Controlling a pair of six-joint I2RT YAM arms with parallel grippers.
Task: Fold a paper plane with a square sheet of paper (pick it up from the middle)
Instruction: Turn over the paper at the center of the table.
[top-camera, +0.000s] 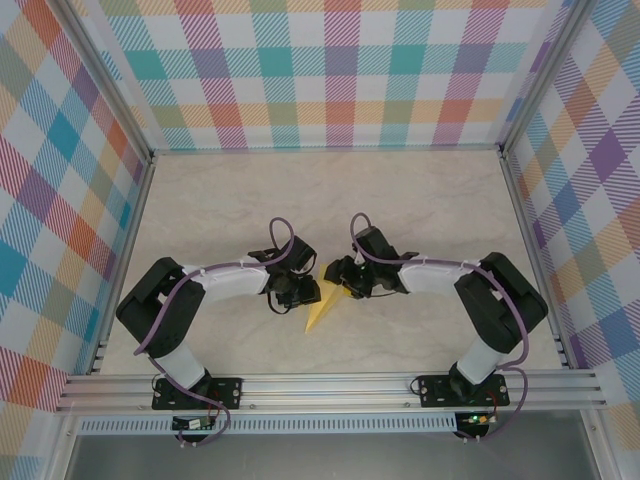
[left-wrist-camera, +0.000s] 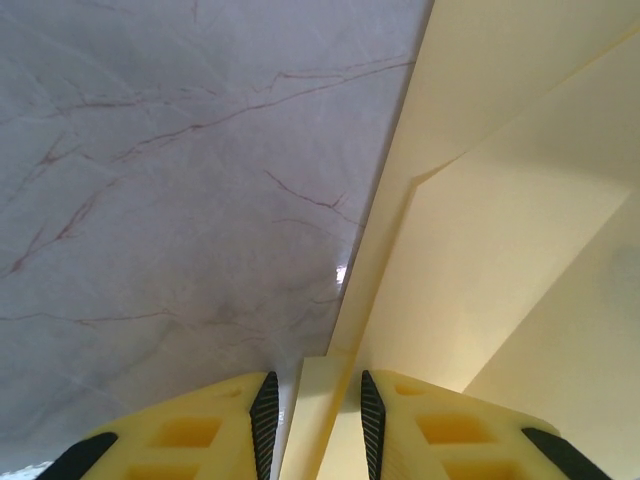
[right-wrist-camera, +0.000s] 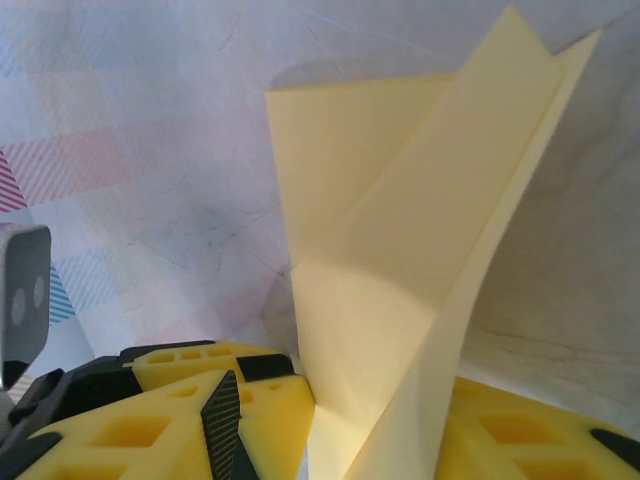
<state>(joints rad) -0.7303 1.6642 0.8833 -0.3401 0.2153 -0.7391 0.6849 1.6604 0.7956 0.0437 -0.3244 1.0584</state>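
Two grippers meet at the folded yellow paper, a creased wedge at the middle of the marbled table, its tip toward the table's near edge. The left gripper straddles the wedge's narrow folded edge, black pads close on either side, though I cannot tell whether they press it. The right gripper is open around the wide end, which stands upright between its yellow fingers.
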